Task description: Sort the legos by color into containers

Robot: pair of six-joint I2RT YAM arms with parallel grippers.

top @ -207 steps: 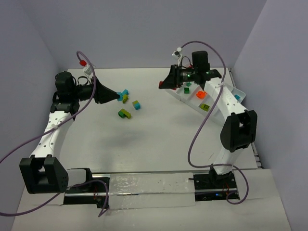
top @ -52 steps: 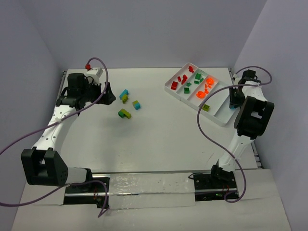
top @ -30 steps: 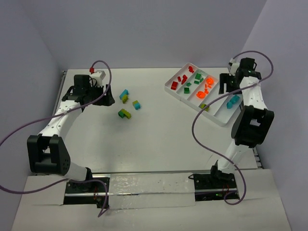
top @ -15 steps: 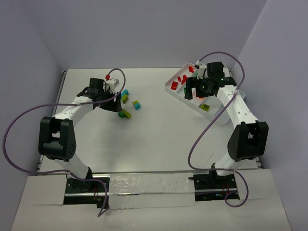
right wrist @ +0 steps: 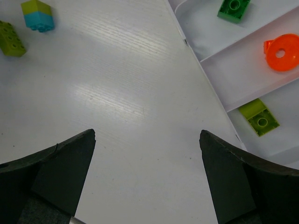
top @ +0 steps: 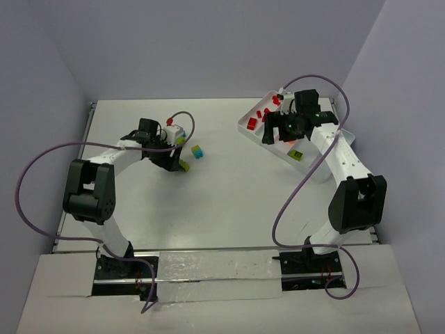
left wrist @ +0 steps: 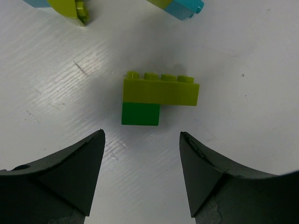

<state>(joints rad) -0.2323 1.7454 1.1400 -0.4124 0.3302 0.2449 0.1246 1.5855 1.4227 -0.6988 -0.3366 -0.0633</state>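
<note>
– so, overhead view first: what's there?

– a white table (top: 229, 202). my left gripper (top: 174, 160) sits low among the loose legos (top: 197, 151) left of centre, jaws spread, just beside a stacked brick (top: 184, 165), yellow-green on green. my right gripper (top: 270, 132) hangs by the left edge of the white tray (top: 243, 127), well apart from those legos, so the left arm is the nearer one.

– left wrist view?

– both dark fingers (left wrist: 60, 172) are spread, nothing between them. the stacked brick lies on the table straight ahead of the gap, touching neither. its long axis runs across, from one finger toward the other, and it sits a little toward the right of the view. i judge i must advance and nudge that way, or turn the wrist to pinch its narrow sides.

– right wrist view?

– jaws spread wide and empty over the table beside the tray's edge. a green brick (right wrist: 235, 8), an orange ring (right wrist: 281, 52) and a yellow-green brick (right wrist: 259, 117) lie in three neighbouring compartments.
</note>
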